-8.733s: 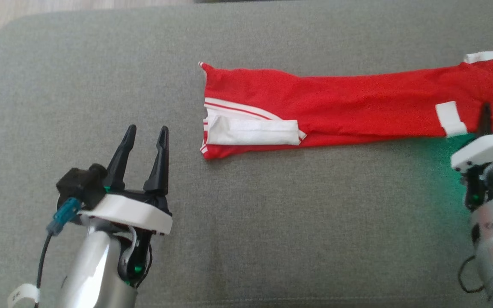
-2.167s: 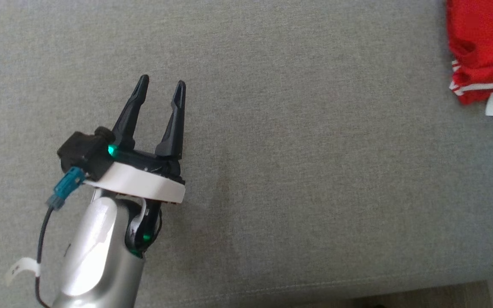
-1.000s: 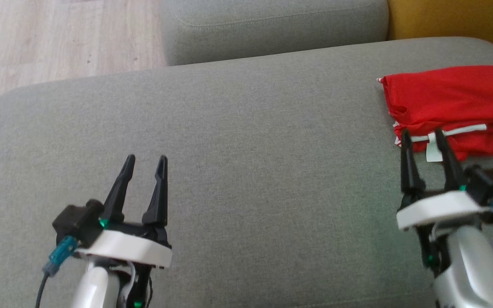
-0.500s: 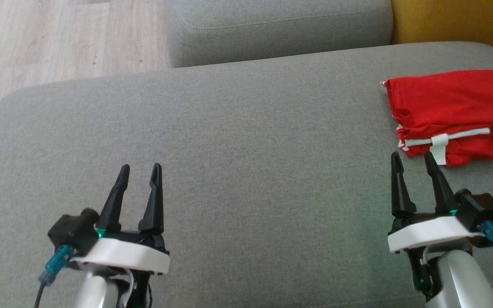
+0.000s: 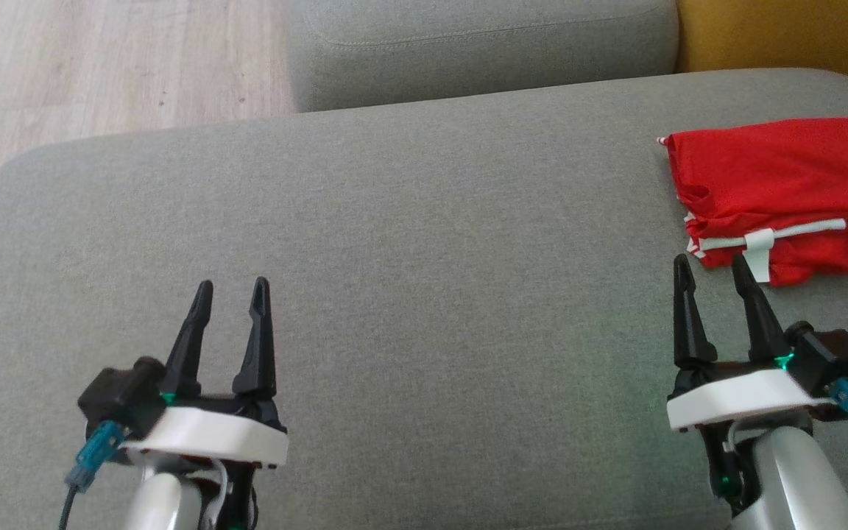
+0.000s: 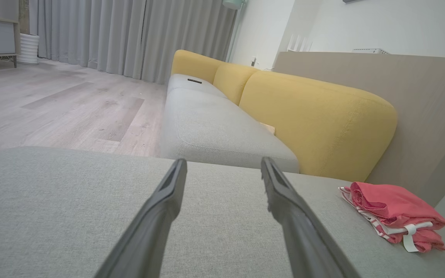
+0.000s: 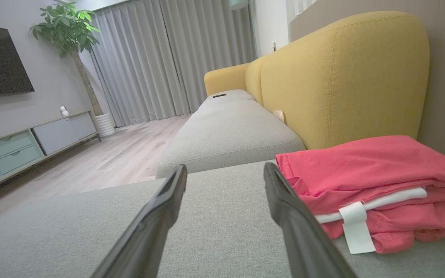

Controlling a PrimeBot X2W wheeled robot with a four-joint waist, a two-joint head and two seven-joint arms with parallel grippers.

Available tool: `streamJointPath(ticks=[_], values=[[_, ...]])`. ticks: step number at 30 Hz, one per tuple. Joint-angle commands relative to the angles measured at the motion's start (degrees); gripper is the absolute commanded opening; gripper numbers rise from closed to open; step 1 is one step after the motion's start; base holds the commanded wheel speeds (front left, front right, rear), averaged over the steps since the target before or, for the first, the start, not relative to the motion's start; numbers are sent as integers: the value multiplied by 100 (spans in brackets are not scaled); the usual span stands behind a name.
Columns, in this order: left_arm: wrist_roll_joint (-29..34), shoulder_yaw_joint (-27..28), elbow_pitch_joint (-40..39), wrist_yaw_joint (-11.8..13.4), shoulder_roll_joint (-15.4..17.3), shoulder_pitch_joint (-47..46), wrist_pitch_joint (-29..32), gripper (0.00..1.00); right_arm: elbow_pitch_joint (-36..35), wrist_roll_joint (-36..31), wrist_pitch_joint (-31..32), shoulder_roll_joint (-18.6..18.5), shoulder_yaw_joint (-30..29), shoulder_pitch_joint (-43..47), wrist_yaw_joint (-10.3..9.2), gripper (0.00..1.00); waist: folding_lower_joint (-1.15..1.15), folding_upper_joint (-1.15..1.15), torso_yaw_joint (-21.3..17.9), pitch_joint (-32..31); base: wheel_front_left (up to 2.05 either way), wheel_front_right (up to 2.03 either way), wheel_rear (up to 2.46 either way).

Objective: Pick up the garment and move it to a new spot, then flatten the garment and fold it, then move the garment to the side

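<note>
The red garment (image 5: pixel 777 188) with white trim lies folded into a compact stack at the far right of the grey cushion (image 5: pixel 409 280). It also lies at the right of the left wrist view (image 6: pixel 394 214) and close on the right in the right wrist view (image 7: pixel 369 181). My right gripper (image 5: pixel 711 269) hovers open just in front of the garment's near edge, holding nothing. My left gripper (image 5: pixel 231 291) stands open over bare cushion at the lower left, far from the garment.
A second grey cushion (image 5: pixel 475 44) lies beyond, with a yellow sofa back (image 5: pixel 785 33) at the upper right. Wooden floor (image 5: pixel 100 66) shows at the upper left. A TV stand (image 7: pixel 25 144) and a potted plant (image 7: pixel 68 27) stand across the room.
The long laid-out garment now sits folded at the right. In the last second my right gripper stayed still in front of it, and both grippers barely moved in the picture.
</note>
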Motion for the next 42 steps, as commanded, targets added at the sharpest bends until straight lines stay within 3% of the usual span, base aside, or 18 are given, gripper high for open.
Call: streamJointPath(ticks=[1,27,28,32,42], values=[[54,259,-223,55,41,-204,-32,100,-229,52,-68,6,156,-138,-5,100,0,0,2,1,0,0,0],[354,334,-142,407,41,-169,-32,100,-274,85,-69,7,210,-150,-5,100,0,0,-36,46,0,0,0],[336,140,45,401,0,1,0,0,-54,50,-6,1,54,-1,0,0,0,0,-37,47,0,0,0],[310,124,381,393,-14,124,9,0,239,75,24,19,54,109,0,0,1,0,-37,48,0,0,0],[-336,214,419,320,15,78,153,0,193,715,188,17,-13,110,0,0,1,0,-11,39,0,0,0]])
